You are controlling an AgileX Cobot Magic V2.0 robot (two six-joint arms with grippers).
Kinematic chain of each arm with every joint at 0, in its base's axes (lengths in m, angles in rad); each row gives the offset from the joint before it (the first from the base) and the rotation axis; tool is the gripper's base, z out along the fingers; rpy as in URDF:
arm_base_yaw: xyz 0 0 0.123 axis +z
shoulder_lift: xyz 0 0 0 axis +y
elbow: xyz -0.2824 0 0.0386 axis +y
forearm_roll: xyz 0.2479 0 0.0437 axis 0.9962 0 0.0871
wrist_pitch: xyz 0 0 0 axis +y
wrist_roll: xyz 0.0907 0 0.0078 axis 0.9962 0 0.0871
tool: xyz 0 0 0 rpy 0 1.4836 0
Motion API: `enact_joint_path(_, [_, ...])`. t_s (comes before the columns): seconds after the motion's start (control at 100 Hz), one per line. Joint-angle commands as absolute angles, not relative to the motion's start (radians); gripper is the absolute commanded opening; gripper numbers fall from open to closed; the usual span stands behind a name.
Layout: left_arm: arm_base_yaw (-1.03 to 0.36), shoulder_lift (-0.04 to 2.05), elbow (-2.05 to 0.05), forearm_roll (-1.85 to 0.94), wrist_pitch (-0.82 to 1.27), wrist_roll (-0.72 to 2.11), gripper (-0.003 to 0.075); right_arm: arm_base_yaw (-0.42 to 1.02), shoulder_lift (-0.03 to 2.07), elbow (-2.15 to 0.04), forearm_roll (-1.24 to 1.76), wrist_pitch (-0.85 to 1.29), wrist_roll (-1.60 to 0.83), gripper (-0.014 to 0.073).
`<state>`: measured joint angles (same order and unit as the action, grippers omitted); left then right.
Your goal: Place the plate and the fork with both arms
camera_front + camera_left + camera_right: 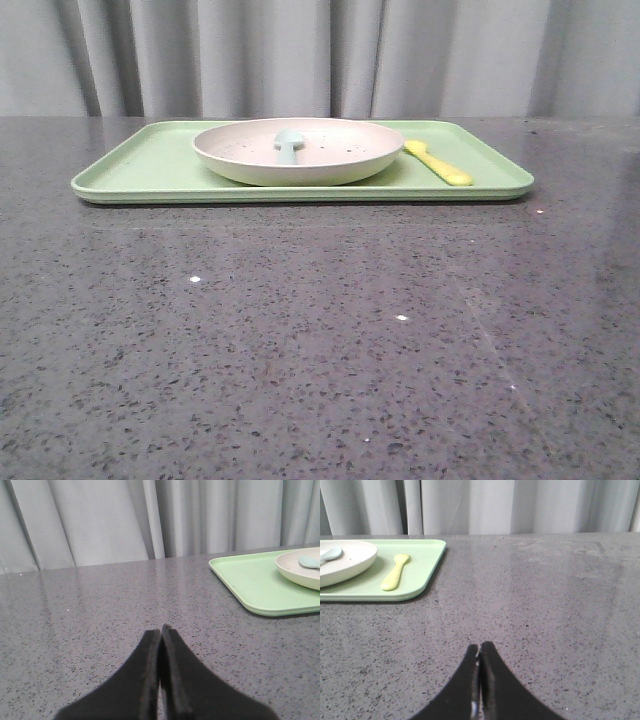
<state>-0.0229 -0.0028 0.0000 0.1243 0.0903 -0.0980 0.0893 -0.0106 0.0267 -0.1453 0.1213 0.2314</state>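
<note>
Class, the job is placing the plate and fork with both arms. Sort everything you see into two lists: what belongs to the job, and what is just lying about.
Belongs to the job:
plate
fork
left pincer, shut
right pincer, shut

Just lying about:
blue spoon, in the plate
green tray, under both
table

The tray (140, 165) sits on the table (300, 340), in the upper middle of the front view. The plate (300, 160) rests on the tray, near its middle. A spoon (288, 145) lies in the plate. The fork (438, 163) lies on the tray just right of the plate, not touching it. A curtain (320, 55) hangs behind the table, across the top of the frame.
</note>
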Motion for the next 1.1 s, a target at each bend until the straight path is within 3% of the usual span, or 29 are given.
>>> enact_joint_path(0.0, [-0.022, -0.035, 0.012, 0.115, 0.012, -0.099, -0.002, 0.085, -0.029, 0.022, -0.162, 0.024, 0.218, -0.0068])
enact_joint_path(1.09, [-0.022, -0.035, 0.012, 0.115, 0.012, -0.099, -0.002, 0.085, -0.029, 0.022, -0.232, 0.0, 0.217, -0.0068])
